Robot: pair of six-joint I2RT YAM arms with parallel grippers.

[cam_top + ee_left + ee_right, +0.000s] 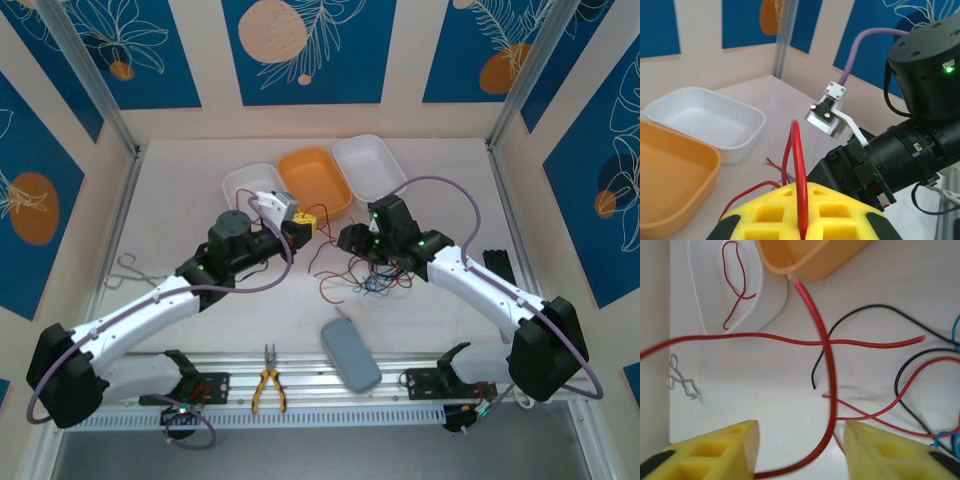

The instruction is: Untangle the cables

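Red cable pinched in left hand, seen from left wrist | right hand spread, a red strand passing untouched through the gap | right wrist view: another red loop in white tray | top view: cables tangled mid-surface between both hands

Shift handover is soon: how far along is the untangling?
Done: one separated red cable lies in a white tray, apart from the rest. In hand: the left gripper pinches a held red cable; the right gripper is open. Left: a tangle of red, black and blue cables, crossing each other.
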